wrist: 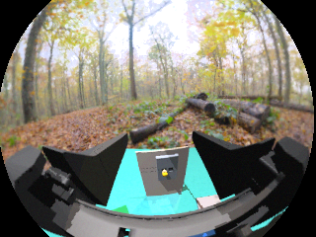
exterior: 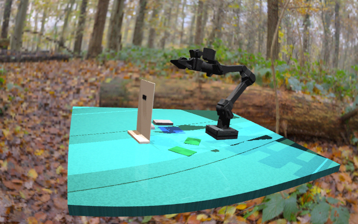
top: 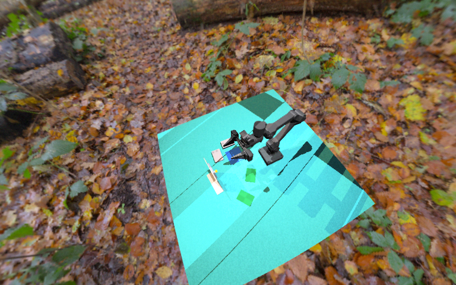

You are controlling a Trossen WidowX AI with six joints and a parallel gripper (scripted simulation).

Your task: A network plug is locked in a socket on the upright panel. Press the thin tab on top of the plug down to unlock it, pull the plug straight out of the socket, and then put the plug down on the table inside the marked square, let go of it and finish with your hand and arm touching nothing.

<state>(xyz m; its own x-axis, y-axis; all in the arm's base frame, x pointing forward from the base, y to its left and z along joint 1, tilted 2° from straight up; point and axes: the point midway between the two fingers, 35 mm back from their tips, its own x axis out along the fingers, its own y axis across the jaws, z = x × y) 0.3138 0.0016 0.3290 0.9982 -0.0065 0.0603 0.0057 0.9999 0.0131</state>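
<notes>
The upright panel [top: 208, 164] [exterior: 147, 110] [wrist: 147, 180] stands on a pale foot. In the wrist view a grey socket [wrist: 173, 161] is on its near face, with the small yellow plug [wrist: 165, 172] [top: 215, 171] in it. The plug's tab is too small to make out. My gripper [top: 226, 152] [exterior: 171, 61] [wrist: 160, 136] is wide open and empty. It hangs in the air on the plug's side of the panel, higher than the panel's top and clear of it. A blue square [top: 231, 152] [exterior: 171, 129] lies flat on the table; I cannot tell whether it is the marked square.
Two green patches [top: 250, 174] [top: 245, 198] [exterior: 192, 141] [exterior: 182, 150] lie flat between the panel and the robot base [top: 270, 155] [exterior: 221, 132]. A low pale block [top: 217, 155] [wrist: 208, 200] lies beside the panel, and another pale block [top: 227, 143] [exterior: 162, 122] is near the blue square.
</notes>
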